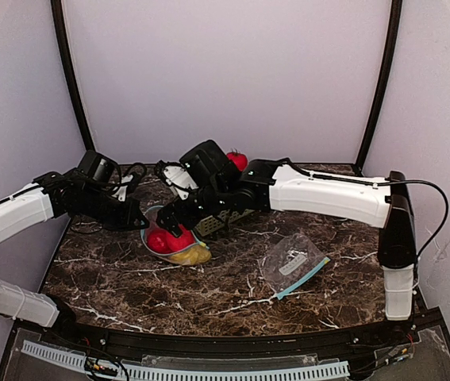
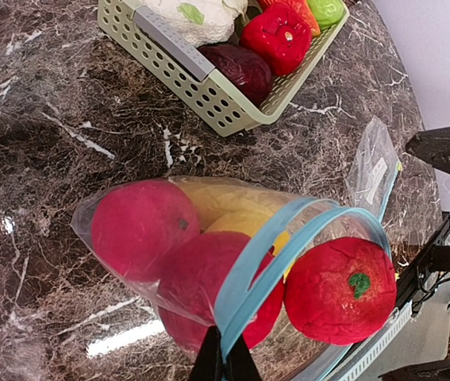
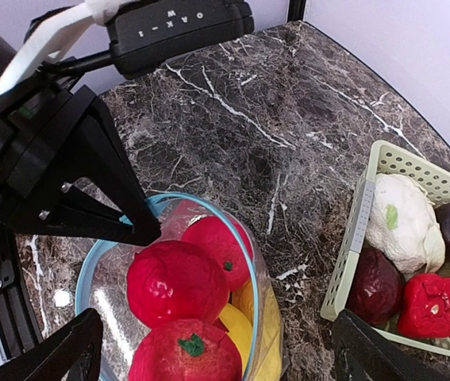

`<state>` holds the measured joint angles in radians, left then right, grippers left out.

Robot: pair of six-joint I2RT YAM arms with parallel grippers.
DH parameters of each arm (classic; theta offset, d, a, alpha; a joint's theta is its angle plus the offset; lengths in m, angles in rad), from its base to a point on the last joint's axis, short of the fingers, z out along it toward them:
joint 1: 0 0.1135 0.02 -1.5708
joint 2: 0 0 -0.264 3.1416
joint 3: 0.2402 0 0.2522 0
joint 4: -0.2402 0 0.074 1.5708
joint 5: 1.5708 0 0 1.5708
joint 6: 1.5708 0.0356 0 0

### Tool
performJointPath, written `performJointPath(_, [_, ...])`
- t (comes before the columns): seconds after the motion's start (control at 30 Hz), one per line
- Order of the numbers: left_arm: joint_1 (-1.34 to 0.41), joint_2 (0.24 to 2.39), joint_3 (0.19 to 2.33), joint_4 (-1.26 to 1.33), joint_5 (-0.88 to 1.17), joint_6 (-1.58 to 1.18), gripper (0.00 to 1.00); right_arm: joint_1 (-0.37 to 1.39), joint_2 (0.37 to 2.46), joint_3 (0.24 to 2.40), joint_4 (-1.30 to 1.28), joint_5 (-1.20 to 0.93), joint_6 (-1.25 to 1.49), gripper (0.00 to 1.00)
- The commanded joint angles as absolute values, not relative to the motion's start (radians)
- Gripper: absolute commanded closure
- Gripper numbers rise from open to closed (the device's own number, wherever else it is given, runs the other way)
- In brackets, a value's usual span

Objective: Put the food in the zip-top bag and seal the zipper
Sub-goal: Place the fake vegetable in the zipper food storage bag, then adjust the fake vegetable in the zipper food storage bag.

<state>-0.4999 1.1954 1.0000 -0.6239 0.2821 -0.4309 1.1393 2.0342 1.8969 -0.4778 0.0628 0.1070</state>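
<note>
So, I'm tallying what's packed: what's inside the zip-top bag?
Inside the zip-top bag, pinched at its rim by the left gripper: several red fruits and at least one yellow piece. Anything beneath them is covered.

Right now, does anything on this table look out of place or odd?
One thing: a red tomato sits right in the mouth of the zip-top bag, level with its blue zipper rim, not down among the other fruits; it could hinder sealing.
</note>
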Motion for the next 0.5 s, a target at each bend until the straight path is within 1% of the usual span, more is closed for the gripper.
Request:
performJointPath(0.0, [-0.509, 1.195, 1.031, -0.639, 0.275, -0.428, 0.99, 1.144, 2.083, 1.94, -0.525, 0.096, 0.14, 0.02])
performJointPath(0.47, [-0.51, 1.195, 1.037, -0.637, 0.252, -0.42, 0.99, 1.14, 2.078, 1.857, -0.593, 0.203, 0.173, 0.03])
